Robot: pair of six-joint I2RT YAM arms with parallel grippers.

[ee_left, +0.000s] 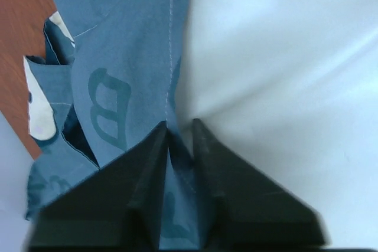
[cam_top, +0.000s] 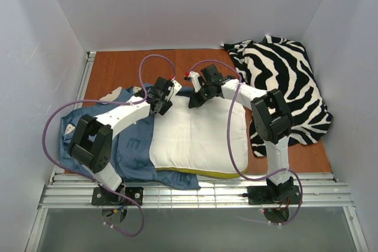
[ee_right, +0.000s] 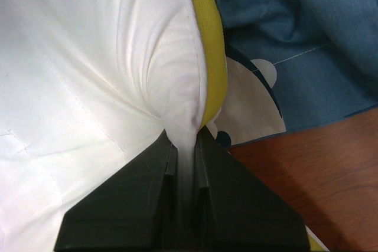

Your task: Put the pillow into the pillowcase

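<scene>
The pillow point(cam_top: 198, 140) is seen at centre, with only its 9 o'clock end apparently sleeved by the pillowcase point(cam_top: 134, 153). The left gripper point(ee_left: 179, 127) is clamped on the pillowcase hem, and the right gripper point(ee_right: 183, 134) is pinched on the pillow's 12 o'clock edge. Most of the insertion is judged still to be done.

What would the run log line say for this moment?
left gripper: shut on pillowcase hem | right gripper: shut on pillow edge | pillow mostly uncovered
</scene>
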